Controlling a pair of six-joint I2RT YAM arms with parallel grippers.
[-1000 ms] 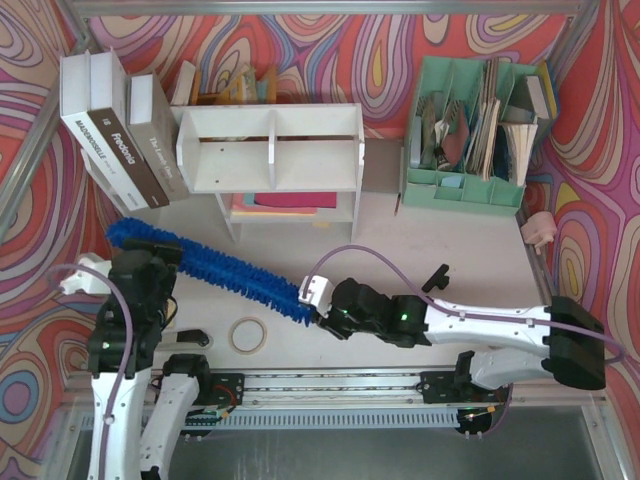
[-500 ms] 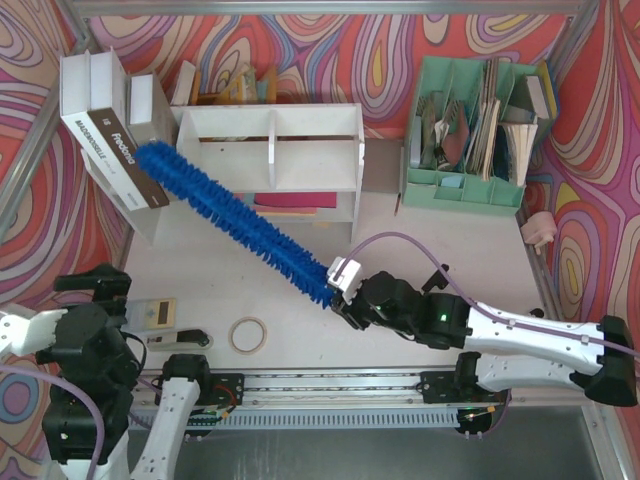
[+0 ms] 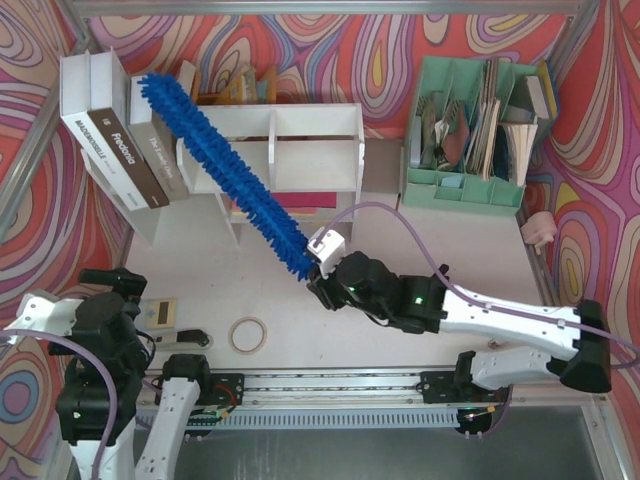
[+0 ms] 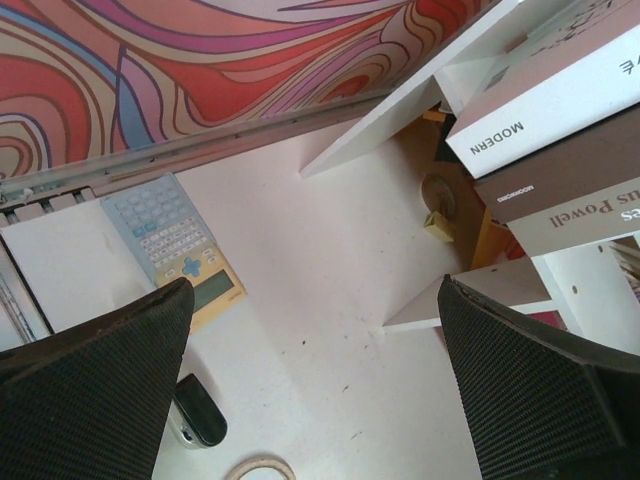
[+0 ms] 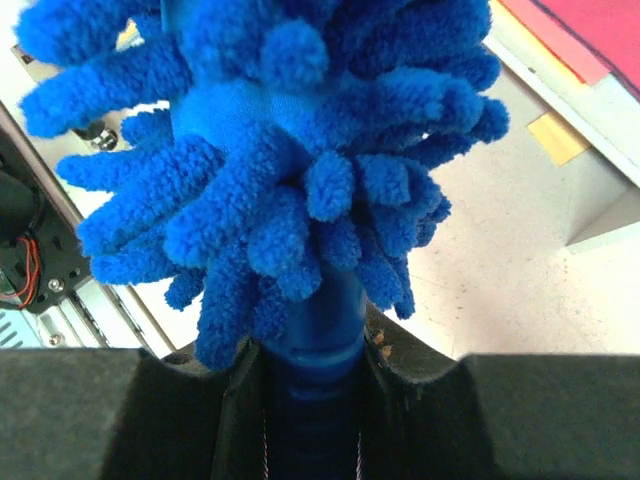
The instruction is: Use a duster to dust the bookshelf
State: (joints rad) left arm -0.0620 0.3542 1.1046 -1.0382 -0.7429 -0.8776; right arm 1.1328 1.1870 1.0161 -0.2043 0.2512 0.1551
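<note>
The white bookshelf (image 3: 270, 122) stands at the back centre. My right gripper (image 3: 322, 272) is shut on the handle end of the long blue duster (image 3: 225, 170). The duster slants up and left, crossing the shelf's left compartment, with its tip beside the leaning books. In the right wrist view the duster (image 5: 290, 150) fills the frame, its blue handle clamped between my fingers (image 5: 316, 400). My left gripper (image 4: 320, 400) is open and empty, hovering over the bare table at the near left, and appears in the top view (image 3: 100, 310).
Leaning books (image 3: 115, 140) stand left of the shelf. A mint-green file organizer (image 3: 475, 125) stands at the back right. A calculator (image 3: 160, 313), a tape roll (image 3: 248, 333) and a small black device (image 3: 190, 340) lie at the near left. A pink object (image 3: 538, 230) lies at the right.
My right gripper has swung the duster up and back, from lying low at the left to slanting across the shelf's left compartment. My left arm pulled back to the near left.
</note>
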